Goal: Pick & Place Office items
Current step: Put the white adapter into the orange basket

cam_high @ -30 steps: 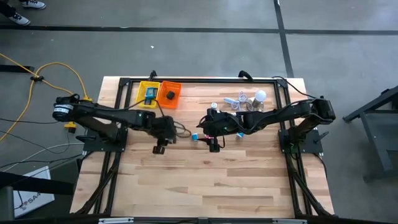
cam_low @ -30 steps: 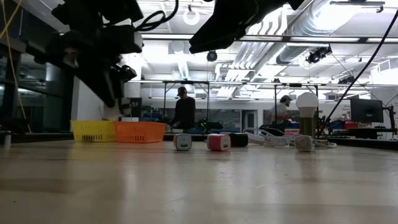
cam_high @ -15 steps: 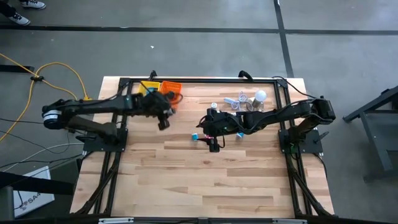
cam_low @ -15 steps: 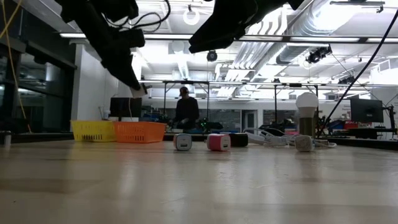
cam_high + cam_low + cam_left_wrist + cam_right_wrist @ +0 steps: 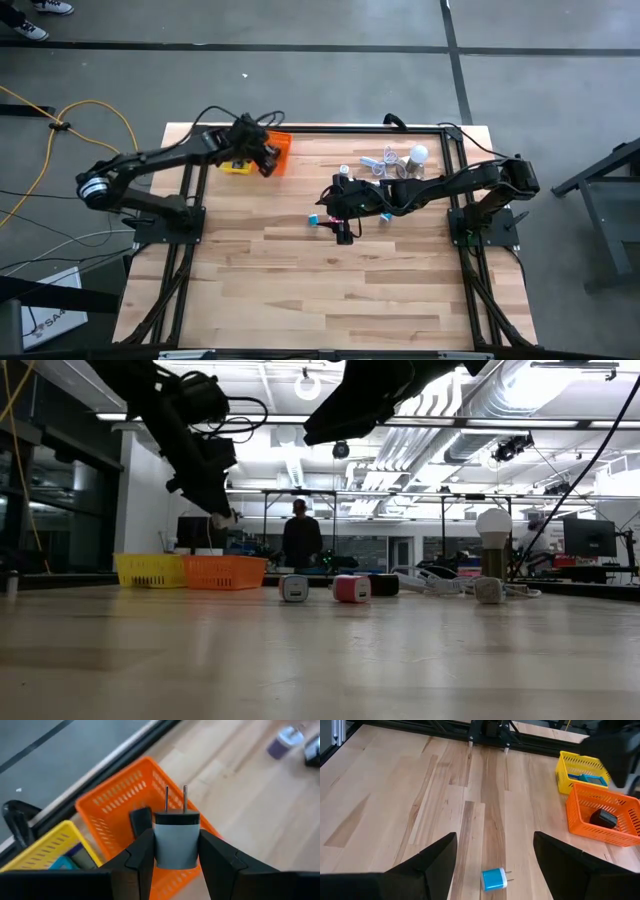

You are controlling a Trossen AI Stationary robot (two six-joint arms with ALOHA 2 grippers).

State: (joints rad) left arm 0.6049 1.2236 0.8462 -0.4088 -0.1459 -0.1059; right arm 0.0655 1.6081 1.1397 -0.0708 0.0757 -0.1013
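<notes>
The wooden surface (image 5: 330,290) is seen from above with both arms over its far half. The left arm is stretched toward the far left corner, where an orange basket (image 5: 115,805) and a yellow basket (image 5: 581,770) are set side by side, touching. The left gripper (image 5: 175,851) is held above the orange basket and is pinched on a white plug adapter (image 5: 176,840), its two prongs pointing away from the wrist. A black item (image 5: 604,817) is seen lying inside the orange basket, and a blue item (image 5: 592,779) inside the yellow basket.

The right arm is reached in from the right side, with the right gripper (image 5: 495,857) held over the middle of the surface, fingers (image 5: 437,857) spread wide and nothing between them. A blue plug adapter (image 5: 494,879) is seen on the surface just beneath that gripper, lying on its side.

In the low view a white adapter (image 5: 294,589) and a pink-red adapter (image 5: 350,589) are seen standing near each other on the surface, with a black piece (image 5: 384,586) just behind. A white light bulb (image 5: 419,153) and a white cable (image 5: 382,162) are placed near the far right edge. A person (image 5: 301,538) is visible in the room beyond.
</notes>
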